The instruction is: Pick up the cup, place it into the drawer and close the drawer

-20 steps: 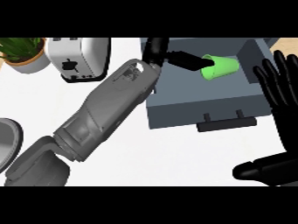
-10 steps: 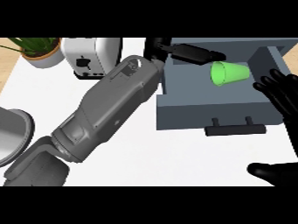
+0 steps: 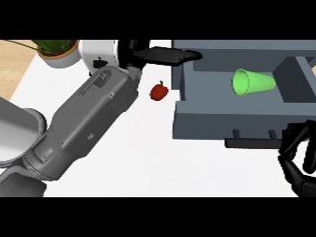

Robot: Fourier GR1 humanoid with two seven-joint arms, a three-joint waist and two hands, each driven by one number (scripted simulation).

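Observation:
The green cup (image 3: 252, 83) lies on its side inside the open grey drawer (image 3: 222, 122), mouth towards the left. My left hand (image 3: 161, 56) hovers over the drawer's back left corner with its fingers straight, pointing right, well apart from the cup and holding nothing. My left forearm (image 3: 91, 115) runs diagonally up from the lower left. At the lower right my right hand (image 3: 305, 159) sits just in front of the drawer, beside the right end of its dark handle (image 3: 252, 141). Its fingers bend forward with nothing in them.
A small red pepper (image 3: 159, 91) lies on the white counter just left of the drawer. A white toaster (image 3: 100, 52) and a potted plant (image 3: 56, 54) stand at the back left. A large metal pot (image 3: 6, 129) fills the left edge.
The left hand has let go of the cup and drawn back to the left; the cup now rests in the drawer. The right hand has come down to the drawer's front.

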